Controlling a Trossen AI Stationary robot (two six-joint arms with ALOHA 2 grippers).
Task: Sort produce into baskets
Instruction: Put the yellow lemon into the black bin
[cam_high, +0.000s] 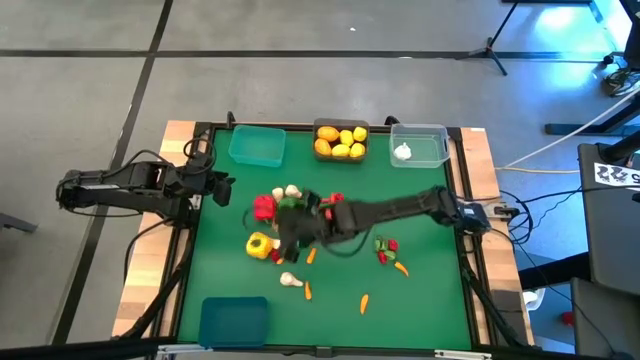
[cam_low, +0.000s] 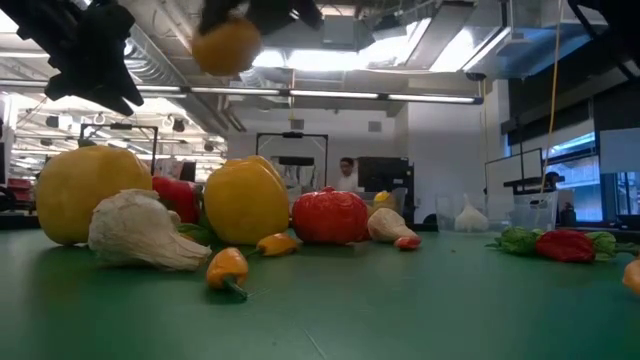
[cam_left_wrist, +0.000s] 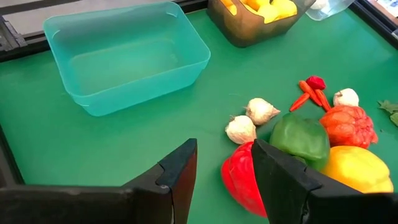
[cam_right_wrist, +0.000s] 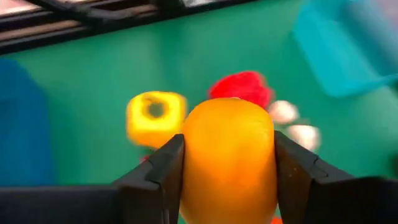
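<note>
My right gripper (cam_right_wrist: 228, 186) reaches from the table's right to the middle (cam_high: 292, 235) and is shut on an orange fruit (cam_right_wrist: 228, 155), which the low view shows high above the table (cam_low: 226, 45). Below it lies a pile of produce: a red pepper (cam_high: 263, 207), a yellow pepper (cam_high: 260, 245), a green pepper (cam_left_wrist: 301, 138) and garlic bulbs (cam_left_wrist: 241, 129). My left gripper (cam_left_wrist: 224, 168) is open and empty at the table's left edge (cam_high: 215, 186), short of the red pepper (cam_left_wrist: 242, 180). The teal basket (cam_high: 257, 146) stands empty at the far edge. My right gripper pinches the orange fruit between its two fingers, one on each of its opposite sides (cam_right_wrist: 189, 162). The fruit fills the gap between the fingers. It is lifted clear of the table, above the produce pile.
A dark grey basket (cam_high: 341, 140) with yellow and orange fruit and a clear basket (cam_high: 419, 144) with one garlic bulb stand at the far edge. A blue basket (cam_high: 233, 320) stands near left. Chillies (cam_high: 385, 250), carrots (cam_high: 364, 302) and a garlic bulb (cam_high: 290, 280) lie loose on the mat.
</note>
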